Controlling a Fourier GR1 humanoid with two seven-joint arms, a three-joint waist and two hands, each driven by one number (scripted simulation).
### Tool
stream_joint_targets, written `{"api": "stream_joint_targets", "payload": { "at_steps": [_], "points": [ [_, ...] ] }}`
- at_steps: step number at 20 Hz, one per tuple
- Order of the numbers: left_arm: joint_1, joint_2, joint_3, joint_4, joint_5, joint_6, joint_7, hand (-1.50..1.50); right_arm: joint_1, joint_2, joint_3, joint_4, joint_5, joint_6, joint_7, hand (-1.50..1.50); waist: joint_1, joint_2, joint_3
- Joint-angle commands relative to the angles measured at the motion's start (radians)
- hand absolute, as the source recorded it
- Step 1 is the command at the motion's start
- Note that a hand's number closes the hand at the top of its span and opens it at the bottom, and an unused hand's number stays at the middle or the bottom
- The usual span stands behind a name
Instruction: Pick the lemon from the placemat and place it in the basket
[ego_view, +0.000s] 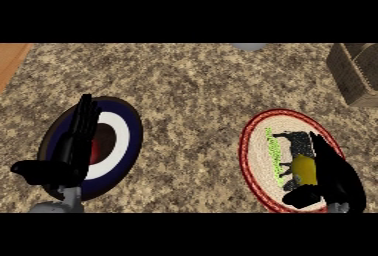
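Note:
A yellow lemon (303, 167) lies on the round placemat (255, 145), which has a red rim, a cream face and a cow picture. My right hand (336, 175) is at the lemon's right side, its fingers stretched along the lemon and the thumb (301, 196) curving in below it. The lemon still rests on the mat. The wicker basket (354, 70) stands at the far right edge, partly cut off. My left hand (70, 150) stays open and still at the left, fingers pointing up.
Under my left hand lies a round mat (122, 142) with dark blue, white and red rings. A grey object (247, 46) shows at the top edge. A wooden strip (11, 57) borders the speckled stone counter at top left.

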Motion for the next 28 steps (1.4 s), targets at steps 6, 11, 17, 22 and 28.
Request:
{"api": "stream_joint_targets", "payload": {
  "at_steps": [6, 11, 17, 22, 28],
  "points": [
    [0.038, 0.01, 0.036, -0.056, -0.012, -0.037, 0.038, 0.0, -0.001, 0.074, -0.044, 0.13, 0.023, 0.081, -0.093, 1.5, 0.004, 0.0, 0.0],
    [0.04, -0.031, -0.004, -0.134, -0.041, -0.008, 0.1, 0.0, -0.025, 0.037, -0.061, 0.148, 0.044, 0.155, -0.176, 1.5, 0.004, -0.001, 0.0],
    [0.063, -0.027, 0.049, -0.071, -0.037, -0.063, 0.02, 0.0, 0.012, 0.069, -0.043, 0.05, 0.165, 0.194, -0.16, 1.5, 0.001, -0.001, 0.0],
    [-0.002, -0.042, 0.015, -0.022, -0.055, -0.051, 0.017, 0.0, -0.214, -0.005, 0.036, 0.227, 0.093, 0.271, -0.503, 1.5, 0.045, 0.01, 0.001],
    [0.018, -0.037, 0.045, 0.013, -0.041, -0.076, -0.029, 0.0, -0.338, -0.006, 0.016, 0.392, 0.15, 0.188, -0.767, 1.5, 0.013, 0.004, 0.0]
  ]
}}
